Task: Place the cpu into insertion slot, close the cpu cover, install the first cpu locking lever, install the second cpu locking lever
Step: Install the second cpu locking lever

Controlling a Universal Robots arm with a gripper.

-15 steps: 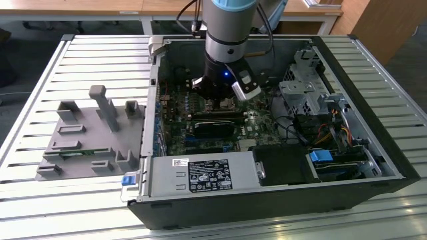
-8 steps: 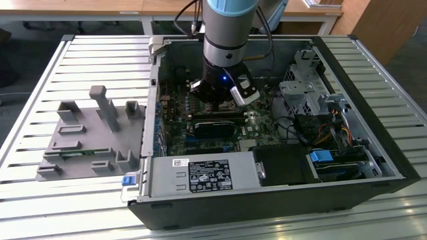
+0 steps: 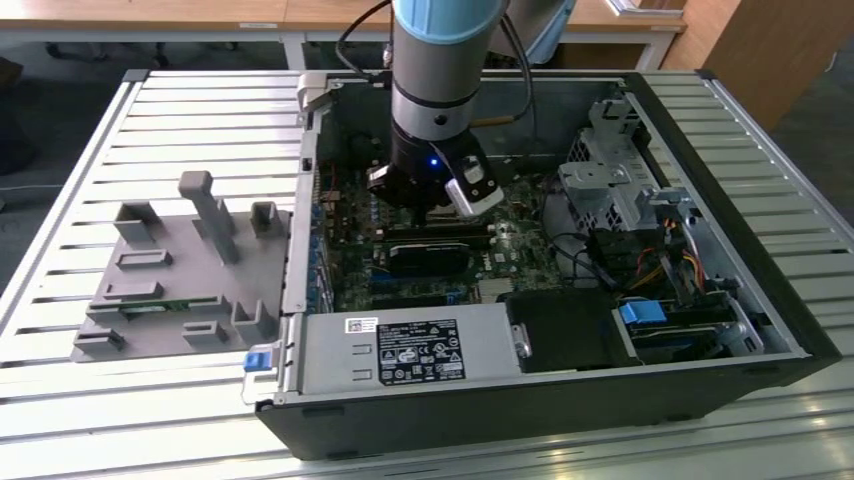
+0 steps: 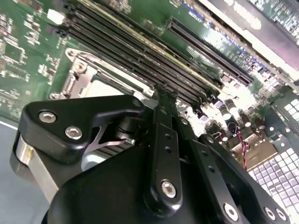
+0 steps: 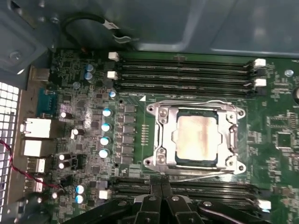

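Observation:
The cpu (image 5: 198, 140), a dull silver square, lies in the insertion slot (image 5: 196, 164), whose dark edge shows around it. The cpu cover (image 5: 161, 135), a silver frame, lies flat over the chip's edges. One thin wire lever (image 5: 196, 101) runs along the cover's far side and another (image 5: 201, 176) along the side nearest my gripper. My gripper (image 5: 161, 183) is shut, fingertips together at that nearer lever's end with nothing visibly between them. The second wrist view shows the shut gripper (image 4: 166, 93) just beside the cover's corner (image 4: 79, 74). In the exterior view the gripper (image 3: 430, 208) reaches down into the open computer case.
Rows of memory slots (image 5: 187, 70) flank the socket on both sides. A black card (image 3: 427, 250) lies just in front of the gripper, a power supply (image 3: 400, 350) at the case front, a drive cage (image 3: 614, 190) on the exterior view's right. A grey fixture (image 3: 174, 270) sits outside the case.

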